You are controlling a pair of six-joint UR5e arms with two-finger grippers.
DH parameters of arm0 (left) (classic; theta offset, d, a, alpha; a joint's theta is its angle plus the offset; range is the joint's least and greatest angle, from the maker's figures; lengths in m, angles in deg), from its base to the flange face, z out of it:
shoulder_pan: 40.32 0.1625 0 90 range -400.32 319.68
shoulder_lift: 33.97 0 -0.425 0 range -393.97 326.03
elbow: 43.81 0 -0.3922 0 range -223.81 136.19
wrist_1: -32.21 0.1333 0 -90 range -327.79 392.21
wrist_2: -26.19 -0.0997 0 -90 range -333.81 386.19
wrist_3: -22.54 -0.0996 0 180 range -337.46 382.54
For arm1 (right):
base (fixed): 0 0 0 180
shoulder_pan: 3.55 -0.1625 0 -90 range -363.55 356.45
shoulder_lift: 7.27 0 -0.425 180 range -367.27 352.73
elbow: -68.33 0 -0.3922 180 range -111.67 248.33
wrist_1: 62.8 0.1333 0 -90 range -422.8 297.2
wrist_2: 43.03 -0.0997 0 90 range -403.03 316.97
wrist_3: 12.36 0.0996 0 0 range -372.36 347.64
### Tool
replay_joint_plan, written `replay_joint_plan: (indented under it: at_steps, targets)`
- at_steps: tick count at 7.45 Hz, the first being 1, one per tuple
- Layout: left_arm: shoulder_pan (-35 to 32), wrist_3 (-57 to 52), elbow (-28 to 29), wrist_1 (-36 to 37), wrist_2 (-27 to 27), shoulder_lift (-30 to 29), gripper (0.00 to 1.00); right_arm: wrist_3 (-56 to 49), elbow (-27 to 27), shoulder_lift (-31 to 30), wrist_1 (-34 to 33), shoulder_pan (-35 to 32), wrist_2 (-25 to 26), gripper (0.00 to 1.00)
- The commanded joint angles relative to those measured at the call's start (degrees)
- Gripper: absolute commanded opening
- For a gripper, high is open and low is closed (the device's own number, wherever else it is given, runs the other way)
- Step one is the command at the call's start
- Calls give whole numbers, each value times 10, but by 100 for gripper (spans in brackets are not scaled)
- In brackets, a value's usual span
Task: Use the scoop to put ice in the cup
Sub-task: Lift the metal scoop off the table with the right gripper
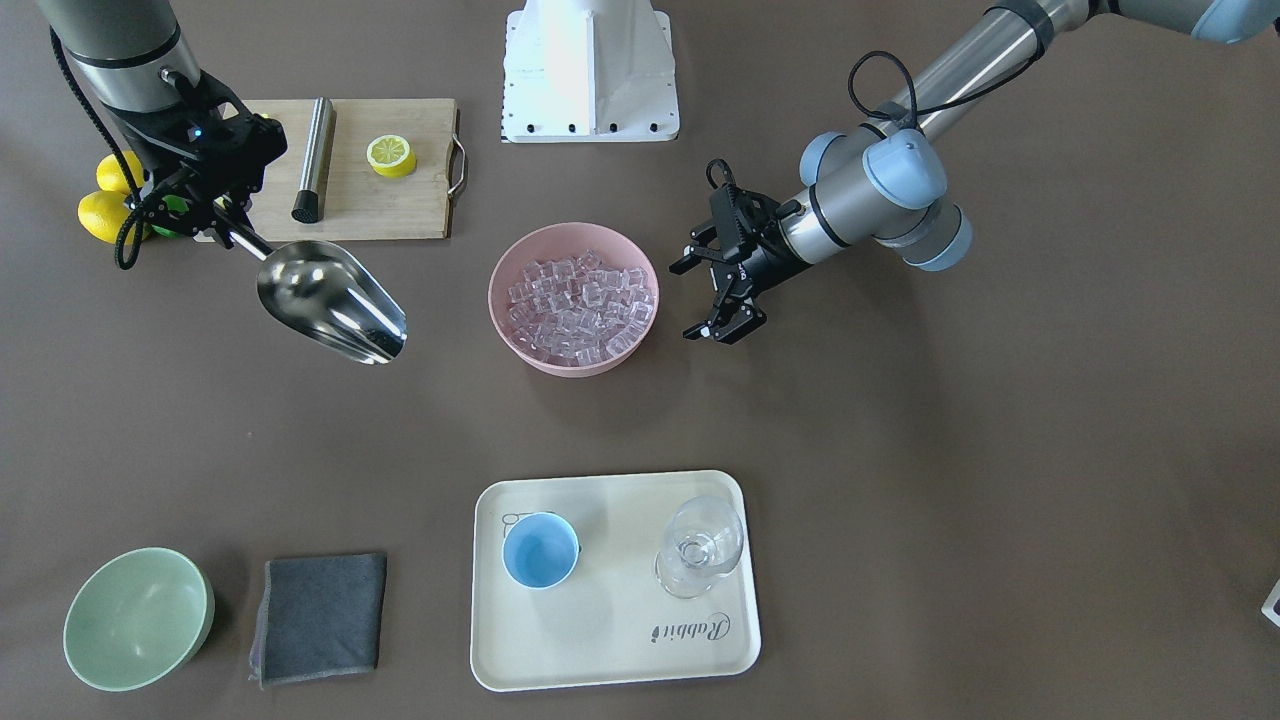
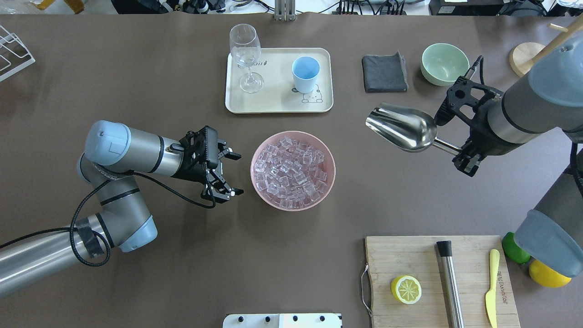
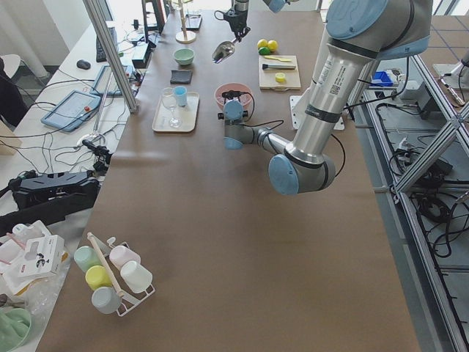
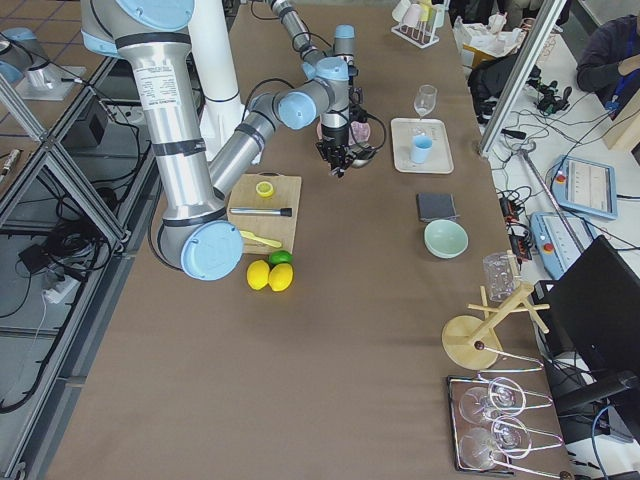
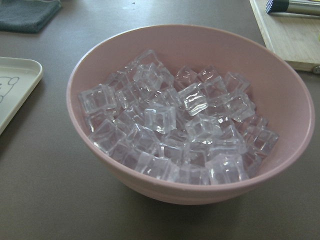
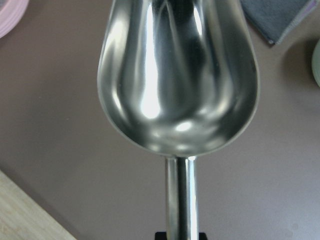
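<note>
The ice [image 2: 291,171] is a heap of clear cubes in a pink bowl [image 2: 253,182] at the table's middle; it fills the left wrist view [image 5: 175,130]. My right gripper [image 2: 460,152] is shut on the thin handle of the steel scoop [image 2: 403,127]. It holds the scoop level above the table, to the right of the bowl. The scoop's trough is empty in the right wrist view [image 6: 177,75]. My left gripper [image 2: 234,175] is open and empty just left of the bowl. The light-blue cup [image 2: 305,73] stands upright and empty on a cream tray [image 2: 278,102].
A clear stemmed glass [image 2: 246,54] shares the tray. A grey cloth [image 2: 385,73] and a pale green bowl [image 2: 444,64] lie beyond the scoop. A cutting board [image 2: 437,300] at the near right holds a lemon half [image 2: 405,289], a steel cylinder [image 2: 451,282] and a yellow knife [image 2: 491,287].
</note>
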State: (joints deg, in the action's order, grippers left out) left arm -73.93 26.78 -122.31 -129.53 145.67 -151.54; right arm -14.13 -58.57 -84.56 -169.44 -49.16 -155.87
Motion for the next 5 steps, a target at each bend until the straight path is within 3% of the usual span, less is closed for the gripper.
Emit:
replay_joint_plan:
  at_steps: [1, 2, 4, 5]
  targets:
    - [20, -1, 1, -25, -33, 0, 97, -191, 33, 60, -93, -5, -41, 0]
    - [22, 0, 2, -29, -39, 2, 97, -218, 13, 71, -110, -5, -41, 0]
    - [20, -4, 5, -41, -33, 11, 97, -219, 22, 205, -321, -2, -31, 0]
    - [17, -5, 7, -42, -33, 12, 97, -220, 57, 217, -328, 11, -30, 0]
